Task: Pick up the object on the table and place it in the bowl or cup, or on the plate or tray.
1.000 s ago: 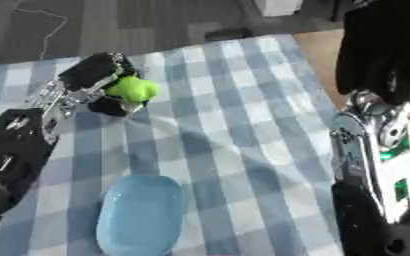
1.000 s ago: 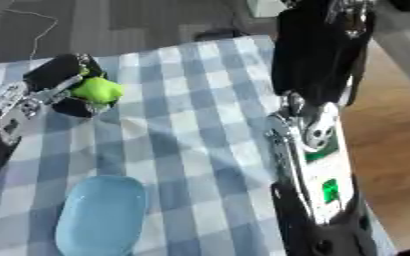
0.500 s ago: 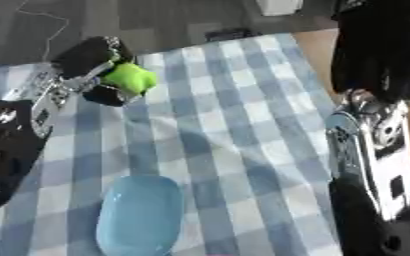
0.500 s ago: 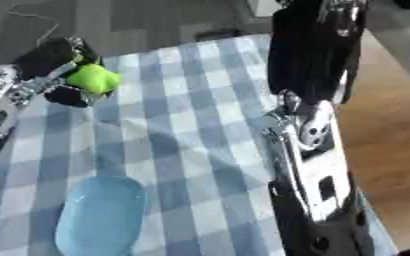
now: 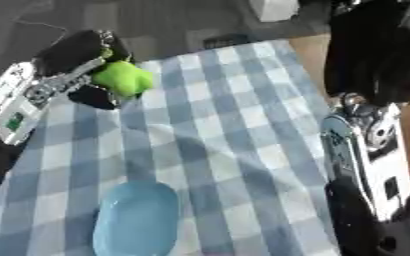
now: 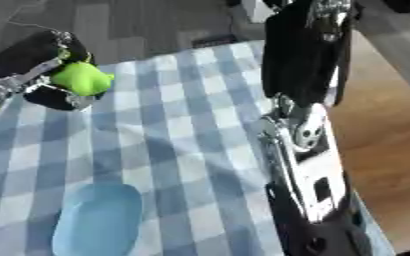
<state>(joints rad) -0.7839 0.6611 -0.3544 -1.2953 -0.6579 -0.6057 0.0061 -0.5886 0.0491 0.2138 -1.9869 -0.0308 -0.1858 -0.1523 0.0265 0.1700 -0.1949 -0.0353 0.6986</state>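
Nearest, low and left of centre: light blue bowl (image 5: 137, 219), oval, lying on the blue-and-white checked cloth (image 5: 217, 130) that covers the surface (image 6: 379, 150); nothing in it. Likely the drop point, since no other vessel shows.

Right side: the right arm (image 5: 366, 165) is raised along the cloth's edge, black and silver. Its hand is visible at the top of the arm in both views.

Farther, upper left: left hand (image 5: 86, 55) with fingers curled round a lime-green object (image 5: 123, 78), rounded, held above the cloth's far left part and well apart from the bowl. The wrap keeps it secure for carrying; the bowl lies nearer, so the carry is toward the body.
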